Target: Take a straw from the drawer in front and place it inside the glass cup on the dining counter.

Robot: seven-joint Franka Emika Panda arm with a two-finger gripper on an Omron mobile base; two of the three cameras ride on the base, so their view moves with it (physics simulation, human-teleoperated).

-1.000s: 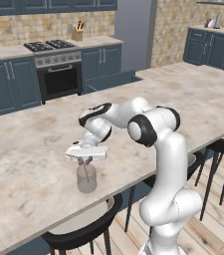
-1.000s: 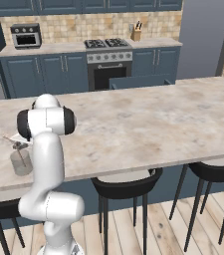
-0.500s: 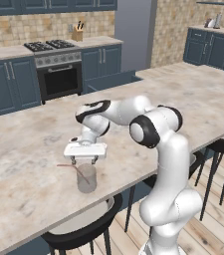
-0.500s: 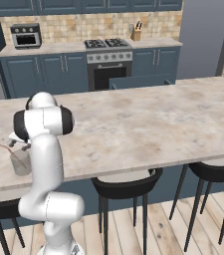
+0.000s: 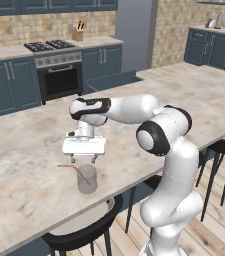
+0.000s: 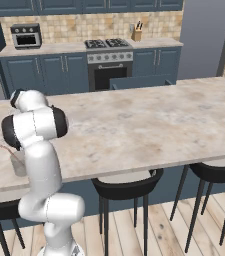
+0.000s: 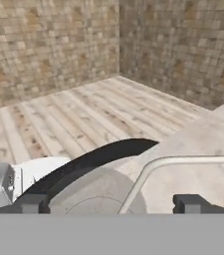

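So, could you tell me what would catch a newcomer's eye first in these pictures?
Probably the white arm bending low over the near edge of the dining counter, its open gripper hovering just above the glass cup. Next, the thin pink straw leaning out of the cup over its rim. Beyond the counter, the stove stands against the tiled back wall.

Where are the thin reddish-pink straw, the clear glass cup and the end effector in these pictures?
Thin reddish-pink straw (image 5: 67, 166), left base view: its upper part, outside the cup.
Clear glass cup (image 5: 87, 181), left base view: its side wall.
End effector (image 5: 84, 159), left base view: between its fingertips, above the cup.
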